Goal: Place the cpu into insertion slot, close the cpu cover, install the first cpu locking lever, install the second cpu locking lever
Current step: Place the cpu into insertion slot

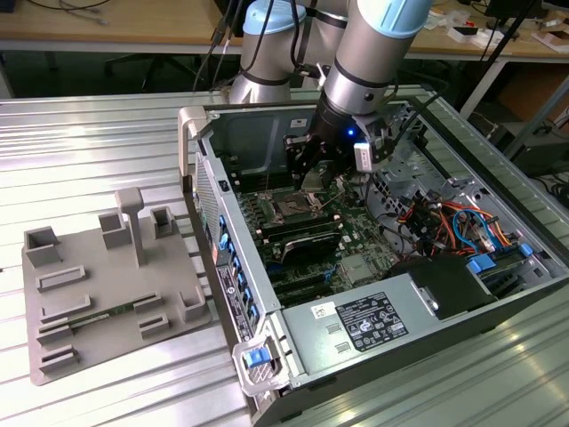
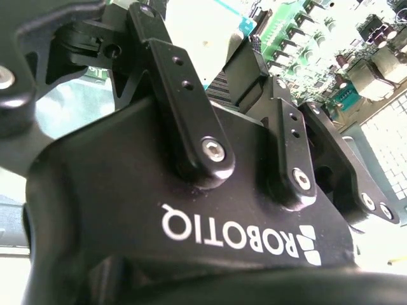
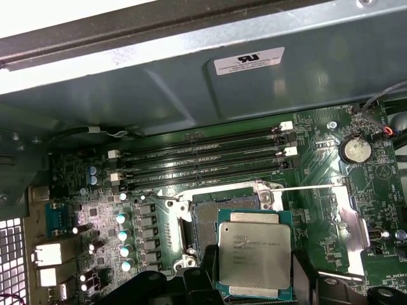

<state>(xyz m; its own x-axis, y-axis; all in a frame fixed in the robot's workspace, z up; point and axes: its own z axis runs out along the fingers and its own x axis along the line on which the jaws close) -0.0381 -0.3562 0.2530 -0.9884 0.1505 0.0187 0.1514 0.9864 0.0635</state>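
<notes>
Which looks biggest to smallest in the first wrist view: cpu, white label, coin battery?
1. cpu, though it is nearest the camera, which inflates it.
2. white label.
3. coin battery.

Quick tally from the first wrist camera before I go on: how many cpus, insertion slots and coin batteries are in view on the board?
cpu: 1
insertion slot: 1
coin battery: 1
Total: 3
</notes>
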